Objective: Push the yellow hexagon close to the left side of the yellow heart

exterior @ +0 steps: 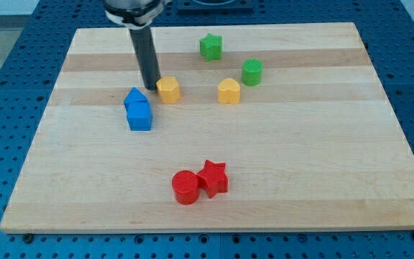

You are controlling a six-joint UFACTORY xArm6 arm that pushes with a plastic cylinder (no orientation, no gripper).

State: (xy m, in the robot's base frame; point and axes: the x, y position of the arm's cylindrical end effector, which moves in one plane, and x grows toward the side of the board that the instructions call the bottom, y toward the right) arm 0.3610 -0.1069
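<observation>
pale wood makes up the surface (279, 165), with blue pegboard around it. no fingers here, so nothing is clenched or released; my tip (150, 88) stands touching or just beside the left edge of the yellow hexagon (168, 90). the yellow heart (228, 91) lies to the view's right of it, apart, roughly level. two blue blocks (138, 109), a triangle and a cube touching, sit just below my tip. risks, as i judge them: an off-centre push would spin the hexagon aside; pushing too far would ram the heart toward the green cylinder (251, 72); drifting down would drag the blue blocks along.
</observation>
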